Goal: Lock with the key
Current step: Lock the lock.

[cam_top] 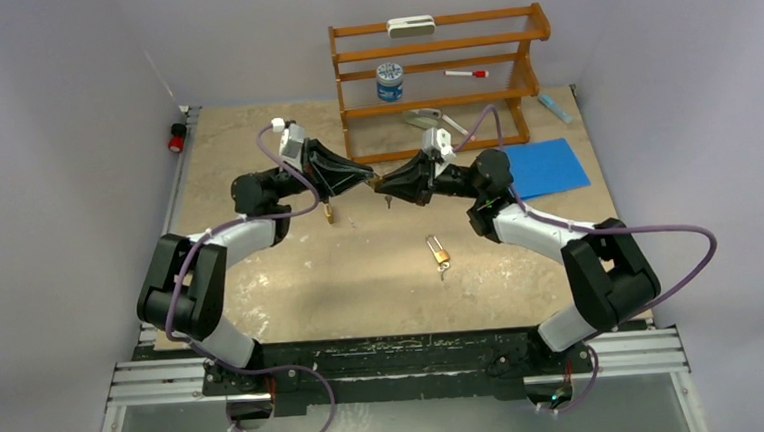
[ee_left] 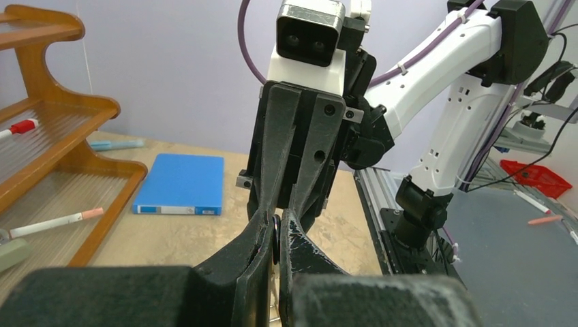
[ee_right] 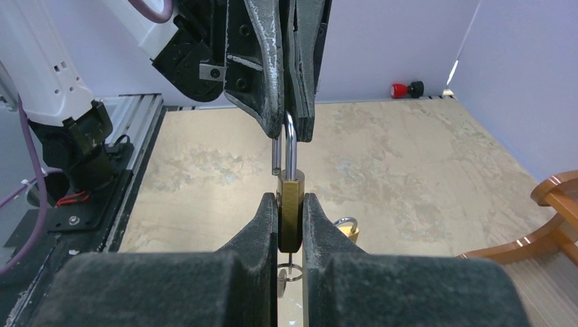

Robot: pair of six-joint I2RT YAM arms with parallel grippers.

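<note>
Right gripper point(ee_right: 290, 201) nearest, fingers pinched narrow on the brass body of a padlock point(ee_right: 290, 185), upright in the air just in front of the wooden rack point(cam_top: 477, 40); steel shackle point(ee_right: 290, 146) rising into the left gripper point(ee_right: 290, 129), closed tight on it, tip to tip with the right; key point(cam_top: 388, 203) dangling on a ring beneath the lock; second padlock point(cam_top: 439, 253) flat on the table point(cam_top: 362, 277), well in front of the rack; small brass object point(cam_top: 330, 215) off the rack's front left, perhaps another lock; blue folder point(cam_top: 545, 167) beside the rack's right foot.
</note>
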